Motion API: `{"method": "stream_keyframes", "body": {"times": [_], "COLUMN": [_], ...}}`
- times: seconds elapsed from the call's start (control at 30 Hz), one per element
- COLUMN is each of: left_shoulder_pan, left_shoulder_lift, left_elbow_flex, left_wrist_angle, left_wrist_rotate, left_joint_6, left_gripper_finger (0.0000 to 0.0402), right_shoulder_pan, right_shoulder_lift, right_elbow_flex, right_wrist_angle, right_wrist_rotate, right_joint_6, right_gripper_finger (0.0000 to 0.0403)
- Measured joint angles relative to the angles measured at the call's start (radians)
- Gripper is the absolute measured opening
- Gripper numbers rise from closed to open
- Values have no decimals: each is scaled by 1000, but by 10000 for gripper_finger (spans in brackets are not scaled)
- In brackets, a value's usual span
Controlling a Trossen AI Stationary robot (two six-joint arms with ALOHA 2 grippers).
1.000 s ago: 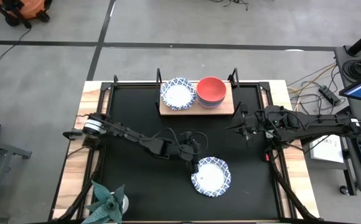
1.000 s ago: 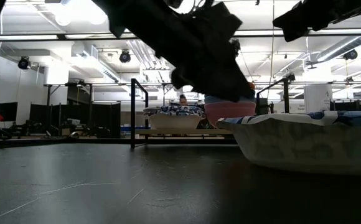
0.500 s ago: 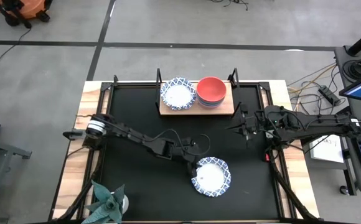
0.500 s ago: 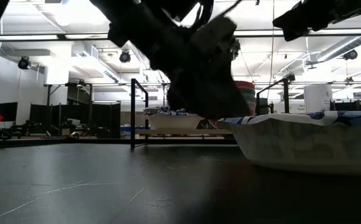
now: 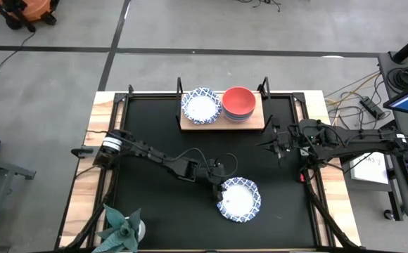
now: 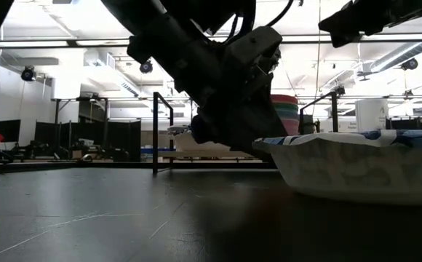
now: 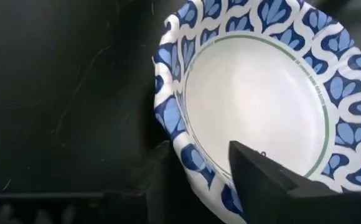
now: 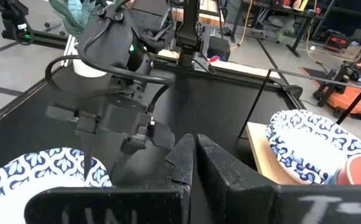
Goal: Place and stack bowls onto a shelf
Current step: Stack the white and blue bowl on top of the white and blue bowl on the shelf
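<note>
A white bowl with a blue patterned rim (image 5: 239,199) sits on the black tabletop, near the front. My left gripper (image 5: 219,188) is open at its left rim, one finger inside (image 7: 261,180) and one outside (image 7: 155,180). On the wooden shelf (image 5: 257,121) at the far edge rest another patterned bowl (image 5: 201,105) and a stack of coloured bowls with the red one on top (image 5: 238,102). My right gripper (image 5: 278,144) is shut and hovers right of centre, touching nothing. My left gripper straddles the bowl's left rim (image 7: 180,143), one finger inside the hollow and one outside, slanting down from the table's left. The bowl stands flat on the table. Whether the fingers touch the rim, I cannot tell.
A green spiky plant (image 5: 123,228) stands at the table's near left corner. Black posts (image 5: 179,88) rise at the shelf's ends. Open black tabletop lies between the near bowl and the shelf.
My left gripper has moved mainly down, coming from above the bowl's left rim to the rim itself. The bowl has stayed where it was.
</note>
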Motion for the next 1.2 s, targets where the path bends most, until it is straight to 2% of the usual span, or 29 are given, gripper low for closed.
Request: {"method": "stream_keyframes", "body": {"times": [0.3,0.57,0.7,0.8,0.9,1.0,1.2], "left_shoulder_pan": [0,2,20,54,103,165,370], "left_shoulder_lift": [0,-39,-118,-203,-303,-413,-597], "left_elbow_flex": [0,0,0,0,0,0,0], "left_wrist_angle": [1,-29,-63,-159,-302,-431,-551], "left_wrist_rotate": [2,31,37,15,-34,-129,-268], "left_joint_6": [-57,-93,-66,-30,11,68,197], "left_gripper_finger": [11,3,1,1,1,0,0], "right_shoulder_pan": [0,0,0,0,0,0,0], "right_shoulder_lift": [0,0,0,0,0,0,0], "right_elbow_flex": [0,0,0,0,0,0,0], "right_wrist_angle": [0,0,0,0,0,1,9], "right_wrist_rotate": [0,0,0,0,0,0,0], "right_joint_6": [-7,-8,-11,-11,-14,-19,-20], "right_gripper_finger": [9,9,9,9,9,9,9]}}
